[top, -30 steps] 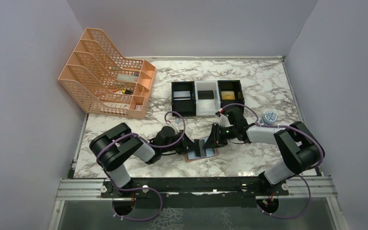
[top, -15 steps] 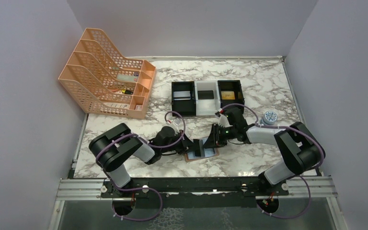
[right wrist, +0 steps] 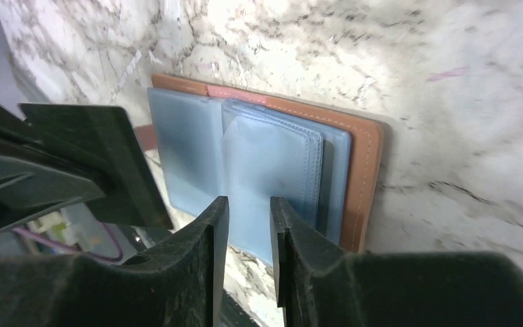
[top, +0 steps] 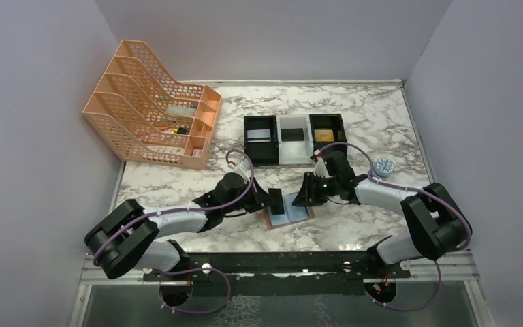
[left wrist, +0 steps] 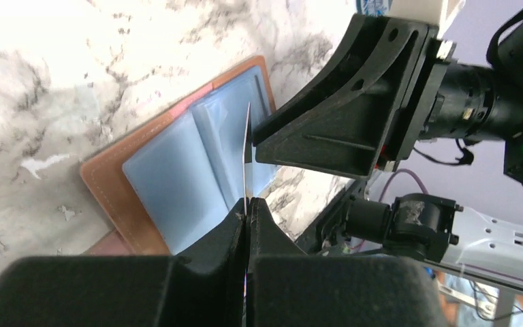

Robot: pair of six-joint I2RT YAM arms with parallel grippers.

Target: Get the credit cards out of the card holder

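Left pincer (left wrist: 247,212) clamps the dark grey card (right wrist: 119,163) edge-up over the open card holder (right wrist: 364,170); right pincer (right wrist: 247,204) narrowly parted above its lining.

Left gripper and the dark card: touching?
Touching. The left wrist view shows the left gripper shut on the card, which is seen edge-on with no gap on either side.

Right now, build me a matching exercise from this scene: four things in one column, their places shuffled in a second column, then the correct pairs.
Things:
1. dark grey plastic card
2. tan leather bifold wallet with pale blue lining
3. orange mesh file rack
4. gold flat card

Places:
A. lying open on the marble table
B. inside the right-hand black box tray
C. pinched in the left gripper
D. standing at the table's far left corner

Pairs: 1-C, 2-A, 3-D, 4-B
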